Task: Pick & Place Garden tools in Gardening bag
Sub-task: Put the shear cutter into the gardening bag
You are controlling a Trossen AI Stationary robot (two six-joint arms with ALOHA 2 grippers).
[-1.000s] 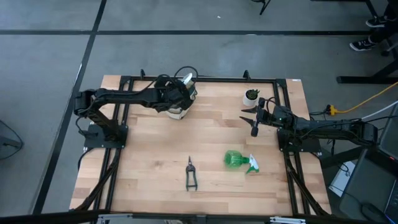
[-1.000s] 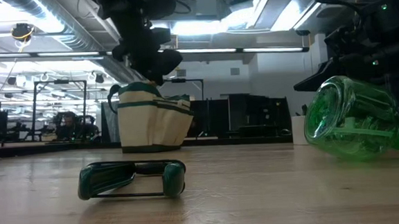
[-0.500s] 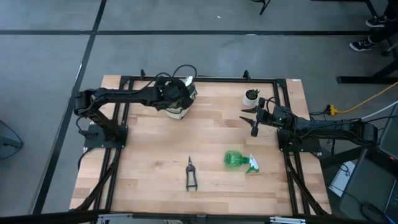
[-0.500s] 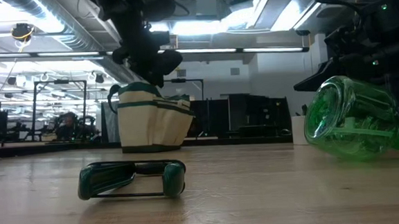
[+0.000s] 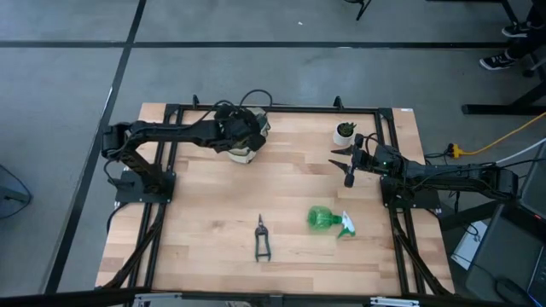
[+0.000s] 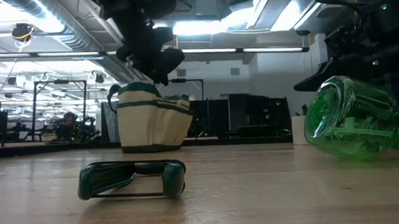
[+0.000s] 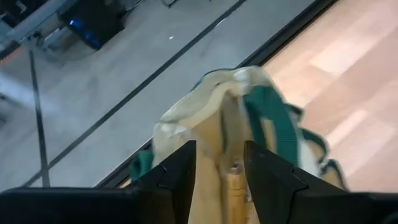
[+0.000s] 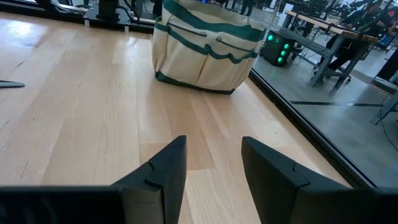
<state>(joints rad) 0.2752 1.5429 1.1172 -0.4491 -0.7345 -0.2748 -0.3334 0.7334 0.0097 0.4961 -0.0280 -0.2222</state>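
So here's where I'm at: my left gripper (image 5: pixel 241 135) hangs right over the mouth of the gardening bag (image 6: pixel 151 122) at the far side of the surface (image 5: pixel 213 222), fingers spread apart with nothing pinched between them. In my left wrist view there's a pale wooden handle (image 7: pixel 235 186) poking up inside the bag, so I reckon one wooden-handled tool is already in there, though I can't tell if it's the rake or the trowel, or whether both are in.

My right gripper (image 5: pixel 349 161) waits over by the right edge, near the little potted plant (image 5: pixel 345 130), fingers apart and empty too.

Count of what's left out in the open: one pair of pruning shears (image 5: pixel 262 239) lying flat near the front middle, and one green spray bottle (image 5: pixel 328 220) on its side just to the right of them, well apart from the bag. No rake or trowel anywhere on the wood. One bag, one plant (that one stays put).

So I'd call it roughly halfway: two tools to go, shears and bottle.
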